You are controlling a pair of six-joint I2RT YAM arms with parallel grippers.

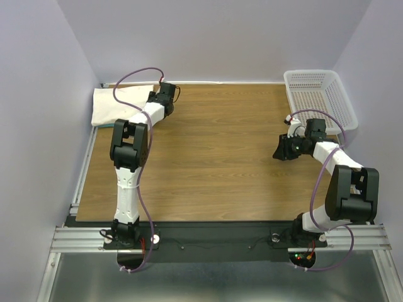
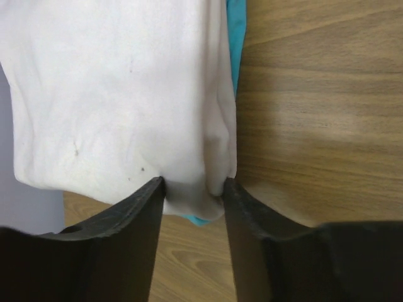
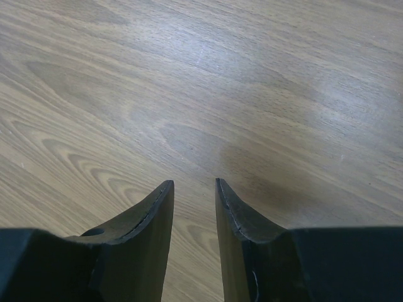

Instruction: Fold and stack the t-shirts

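Observation:
The cream-white t-shirt [image 1: 119,104] lies folded at the table's far left corner. In the left wrist view it [image 2: 113,94] lies on top of the turquoise t-shirt [image 2: 236,38], which shows only as a thin edge along the right side and a sliver under the near corner. My left gripper [image 1: 165,93] is at the pile's right edge. Its jaws [image 2: 193,185] press on both sides of the bunched near corner of the cream shirt. My right gripper [image 1: 283,150] hovers over bare wood at the right; its jaws [image 3: 194,184] stand a little apart with nothing between them.
A white plastic mesh basket [image 1: 318,97] stands at the far right corner, just behind the right arm. The wooden table [image 1: 220,163] is bounded by lilac walls at the left, back and right.

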